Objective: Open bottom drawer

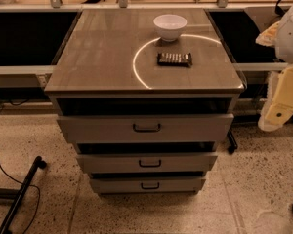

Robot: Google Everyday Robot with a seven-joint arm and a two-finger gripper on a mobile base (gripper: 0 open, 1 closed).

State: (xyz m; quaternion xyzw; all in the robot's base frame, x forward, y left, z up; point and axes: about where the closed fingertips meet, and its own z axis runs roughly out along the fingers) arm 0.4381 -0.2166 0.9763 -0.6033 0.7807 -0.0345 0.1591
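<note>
The grey cabinet point(88, 62) stands in the middle of the camera view with three drawer fronts stacked down its face. The bottom drawer point(117, 184) is the narrowest front, just above the floor, with a small dark bar handle point(150, 185) at its centre. A thin dark gap shows above it, as above the other two fronts. My arm hangs at the right edge of the view. My gripper point(276, 116) is well to the right of the cabinet and above the bottom drawer's level, touching nothing.
The top drawer point(97, 128) and middle drawer point(107, 162) sit above the bottom drawer. A white bowl point(170, 26) and a dark snack bar point(175, 59) lie on the cabinet top. A black stand leg and cable point(19, 194) cross the speckled floor at the lower left.
</note>
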